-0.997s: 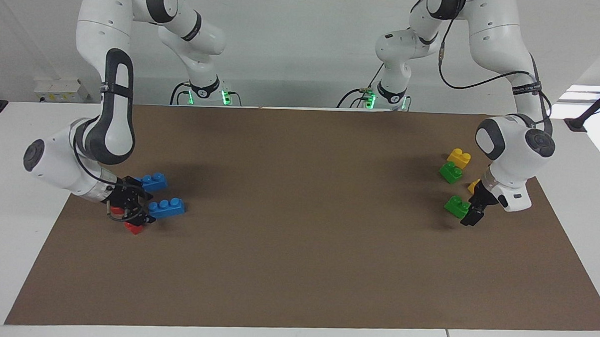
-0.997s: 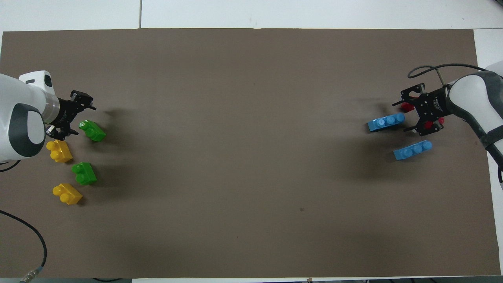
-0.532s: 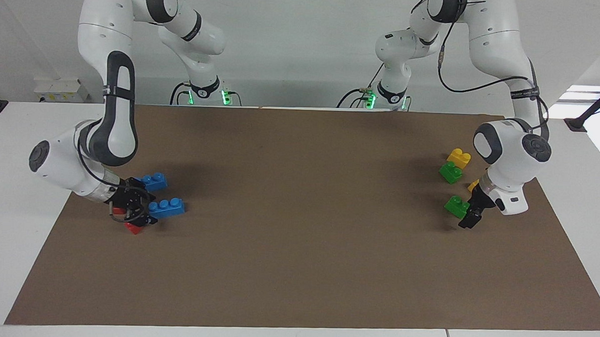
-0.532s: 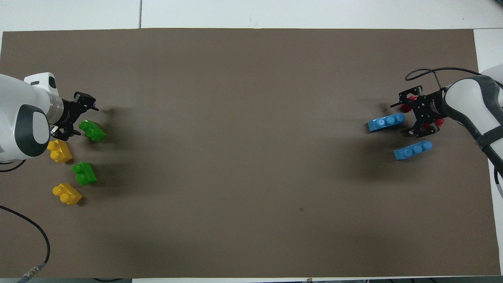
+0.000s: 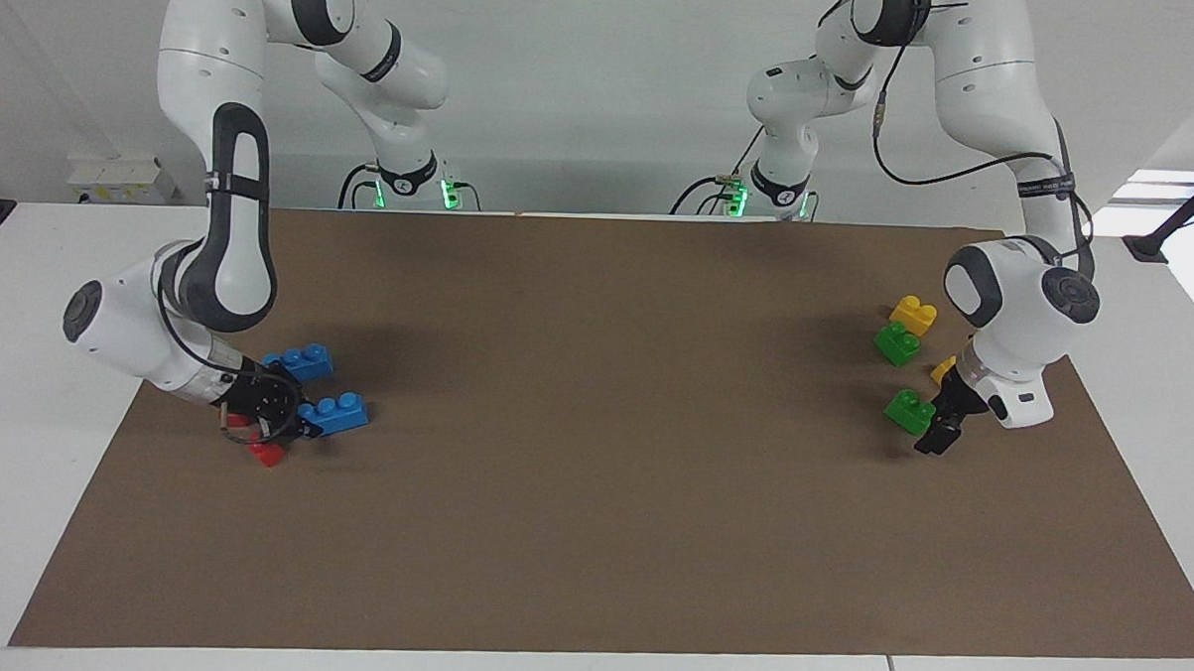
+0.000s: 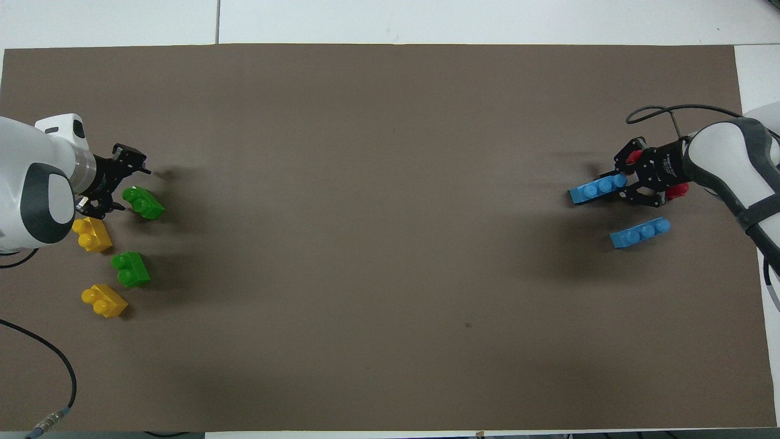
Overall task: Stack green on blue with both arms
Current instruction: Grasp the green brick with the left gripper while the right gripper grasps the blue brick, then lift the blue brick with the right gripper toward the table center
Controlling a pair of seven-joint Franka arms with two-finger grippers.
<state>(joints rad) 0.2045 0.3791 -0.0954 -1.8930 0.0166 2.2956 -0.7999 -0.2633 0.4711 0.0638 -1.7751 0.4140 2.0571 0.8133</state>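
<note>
Stacking: not begun. My right gripper (image 6: pixel 621 183) jaws, closing, flank one end of a blue brick (image 6: pixel 598 188). My left gripper (image 6: pixel 119 183) jaws, open, beside a green brick (image 6: pixel 143 203). Grasps, stacking remain.

Bricks (image 6: pixel 137 202) at both mat (image 6: pixel 378 231) ends

L pincer (image 5: pixel 936 427) low, fingers apart, wrist angled down, R pincer (image 5: pixel 286 419) low, fingers closing in
</note>
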